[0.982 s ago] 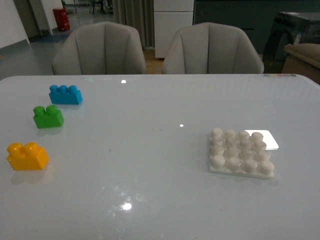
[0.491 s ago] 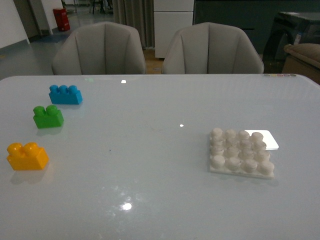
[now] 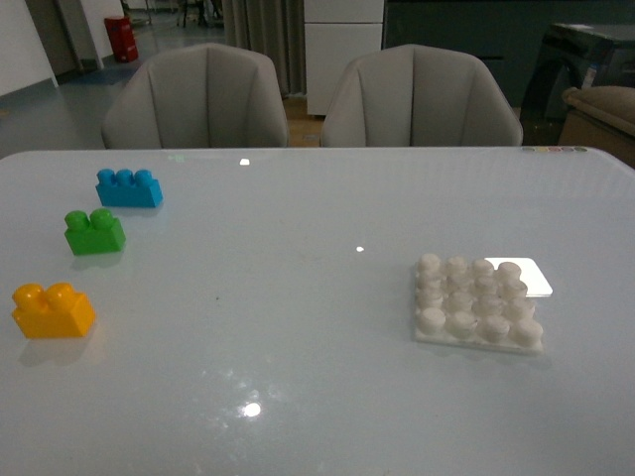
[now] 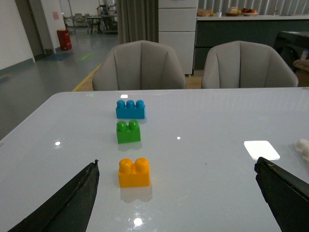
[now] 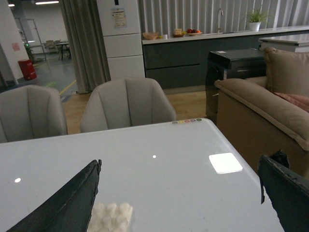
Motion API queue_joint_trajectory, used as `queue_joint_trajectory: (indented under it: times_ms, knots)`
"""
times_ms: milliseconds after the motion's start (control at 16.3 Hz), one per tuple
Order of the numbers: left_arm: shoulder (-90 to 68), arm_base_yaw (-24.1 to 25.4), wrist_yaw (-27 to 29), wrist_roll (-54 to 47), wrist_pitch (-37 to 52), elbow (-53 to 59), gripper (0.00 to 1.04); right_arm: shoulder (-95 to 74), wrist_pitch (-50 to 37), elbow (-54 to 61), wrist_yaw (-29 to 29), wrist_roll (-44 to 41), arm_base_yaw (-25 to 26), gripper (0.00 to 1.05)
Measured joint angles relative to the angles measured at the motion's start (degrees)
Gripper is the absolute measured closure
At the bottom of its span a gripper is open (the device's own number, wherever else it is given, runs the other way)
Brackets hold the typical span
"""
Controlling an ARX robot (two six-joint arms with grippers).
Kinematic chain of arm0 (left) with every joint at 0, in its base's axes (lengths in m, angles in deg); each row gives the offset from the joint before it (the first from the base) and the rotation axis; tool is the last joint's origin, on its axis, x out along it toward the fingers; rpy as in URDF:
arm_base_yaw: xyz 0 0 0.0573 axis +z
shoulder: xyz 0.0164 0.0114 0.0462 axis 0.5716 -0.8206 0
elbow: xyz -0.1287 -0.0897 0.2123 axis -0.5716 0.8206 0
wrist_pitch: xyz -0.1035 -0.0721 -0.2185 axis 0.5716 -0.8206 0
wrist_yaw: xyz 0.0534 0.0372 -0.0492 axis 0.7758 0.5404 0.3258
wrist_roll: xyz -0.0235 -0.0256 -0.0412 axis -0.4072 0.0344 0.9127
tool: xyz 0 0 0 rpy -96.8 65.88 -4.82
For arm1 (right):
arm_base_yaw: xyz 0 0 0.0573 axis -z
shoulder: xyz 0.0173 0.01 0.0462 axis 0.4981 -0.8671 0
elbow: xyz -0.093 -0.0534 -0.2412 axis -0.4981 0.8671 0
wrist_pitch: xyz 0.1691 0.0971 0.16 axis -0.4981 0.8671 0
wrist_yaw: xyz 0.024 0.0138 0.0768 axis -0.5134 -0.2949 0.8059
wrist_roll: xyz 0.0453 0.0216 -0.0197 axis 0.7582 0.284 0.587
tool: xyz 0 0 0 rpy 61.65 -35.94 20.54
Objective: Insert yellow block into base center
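The yellow block (image 3: 54, 311) rests on the table at the near left, two studs up. In the left wrist view the yellow block (image 4: 134, 173) lies ahead of my left gripper (image 4: 176, 193), nearer its one finger, and that gripper is open and holds nothing. The white studded base (image 3: 477, 304) lies flat at the right of the table; its centre studs are bare. A corner of the base (image 5: 111, 217) shows beside one finger of my right gripper (image 5: 178, 193), which is open and empty. Neither arm appears in the front view.
A green two-stud brick (image 3: 94, 232) and a blue three-stud brick (image 3: 130, 188) stand in a row behind the yellow one. A smooth bright white rectangle (image 3: 523, 276) touches the base's far right corner. Two grey chairs (image 3: 308, 99) stand behind the table's far edge.
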Motion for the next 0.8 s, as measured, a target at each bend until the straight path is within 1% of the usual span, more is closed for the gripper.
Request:
queue_joint_trajectory:
  times_ms: [61, 123, 246, 368, 491, 614, 675, 798]
  knots:
    - [0.0, 0.0, 0.0, 0.0, 0.0, 0.0, 0.07, -7.65, -2.69, -4.28, 0.0, 0.26, -0.07, 0.06]
    - [0.0, 0.0, 0.0, 0.0, 0.0, 0.0, 0.07, -18.27, -1.31, -11.69, 0.02, 1.03, -0.9, 0.06]
    - [0.0, 0.0, 0.0, 0.0, 0.0, 0.0, 0.07, -39.56, 4.79, -26.25, -0.81, 1.05, -2.84, 0.06]
    - [0.0, 0.0, 0.0, 0.0, 0.0, 0.0, 0.07, -54.75, 11.37, -36.5, -2.4, 0.26, -3.87, 0.06]
    - [0.0, 0.0, 0.0, 0.02, 0.0, 0.0, 0.07, -66.47, 16.39, -41.97, -3.67, -1.01, -5.66, 0.06]
    - [0.0, 0.0, 0.0, 0.02, 0.0, 0.0, 0.07, -73.57, 18.73, -43.12, -4.26, -1.42, -8.09, 0.06]
    - [0.0, 0.0, 0.0, 0.0, 0.0, 0.0, 0.07, -76.59, 19.32, -43.89, -4.26, -1.57, -10.25, 0.06]
    - [0.0, 0.0, 0.0, 0.0, 0.0, 0.0, 0.07, -79.95, 18.95, -46.1, -3.63, -0.35, -12.92, 0.06]
